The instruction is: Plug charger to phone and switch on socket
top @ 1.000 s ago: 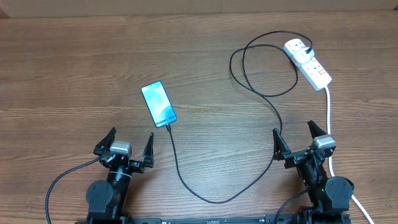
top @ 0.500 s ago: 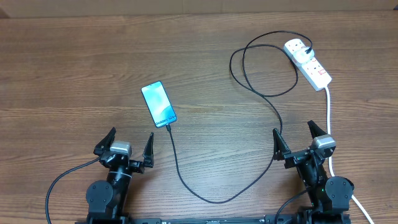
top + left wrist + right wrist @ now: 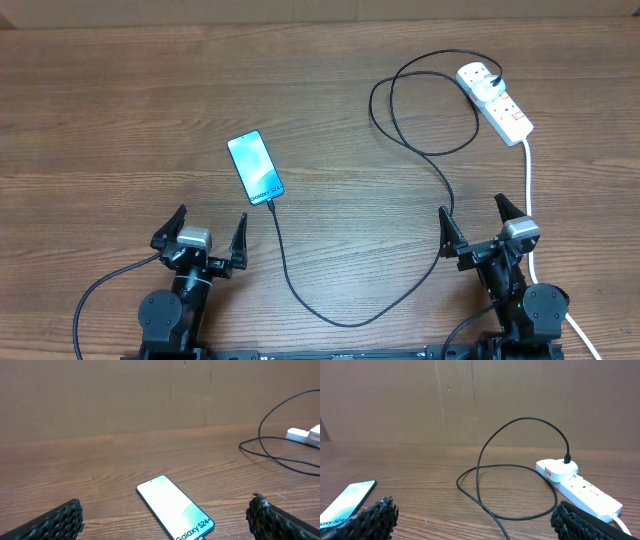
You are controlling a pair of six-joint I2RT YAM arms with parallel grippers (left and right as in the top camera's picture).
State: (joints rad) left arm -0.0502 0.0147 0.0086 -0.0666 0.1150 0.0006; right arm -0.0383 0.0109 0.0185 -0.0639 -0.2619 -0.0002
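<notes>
Resting at the near edge, left gripper point(image 3: 211, 215) and right gripper point(image 3: 471, 207) both gape wide, empty. Centre-left lies the phone point(image 3: 255, 167), charger point(image 3: 431, 154) tip at its near end. Cable probably limp, light; grip the stiff connector. Far right: socket point(image 3: 497, 100).

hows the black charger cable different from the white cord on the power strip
The charger cable is black and thin; the white cord is clearly thicker. The charger cable wanders in big loops from the socket across to the phone's near end; the white cord runs almost straight from the socket's near end toward the near edge of the table. Both join the socket and lie on the table.
</notes>
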